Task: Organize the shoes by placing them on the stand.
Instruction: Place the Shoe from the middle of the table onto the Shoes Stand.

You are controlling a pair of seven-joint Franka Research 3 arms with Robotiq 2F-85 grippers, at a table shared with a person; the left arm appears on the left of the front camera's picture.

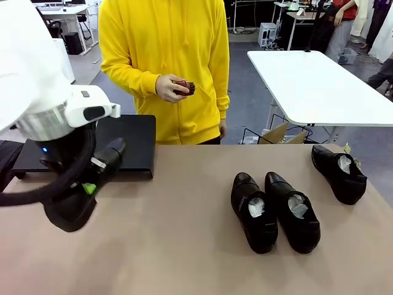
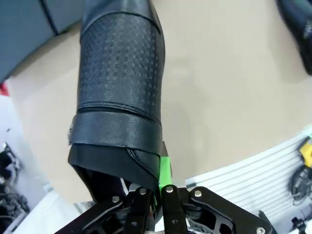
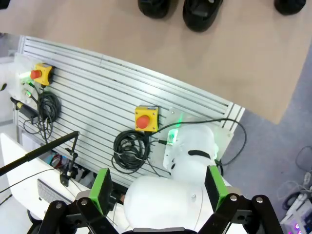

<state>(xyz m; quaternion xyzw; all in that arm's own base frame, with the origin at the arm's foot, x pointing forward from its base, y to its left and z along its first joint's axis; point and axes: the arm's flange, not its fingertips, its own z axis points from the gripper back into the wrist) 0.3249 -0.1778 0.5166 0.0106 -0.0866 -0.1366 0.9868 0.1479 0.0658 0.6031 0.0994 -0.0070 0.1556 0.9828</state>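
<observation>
Held shoe (image 2: 119, 83): black, perforated upper, pinched at the rim of its opening by the left gripper (image 2: 162, 176), jaws clamped tight on the leather. In the front view the held shoe (image 1: 69, 215) hangs from the left gripper (image 1: 91, 188) over the tabletop (image 1: 172, 246), just on the robot's side of the stand (image 1: 132, 140). Stand: visible part bare; part of it is hidden behind the arm. Pair of shoes (image 1: 273, 212) lies side by side mid-table, white paper (image 1: 256, 206) inside; fourth shoe (image 1: 338, 173) sits apart near the far right edge. Judgement: no shoe placed yet, first one in transit, three left to fetch. Right gripper (image 3: 158, 190): jaws spread wide, holding nothing. Person across the table holds a brush (image 1: 183, 87). Writing: no brand, label or print legible on the shoes or the stand.
</observation>
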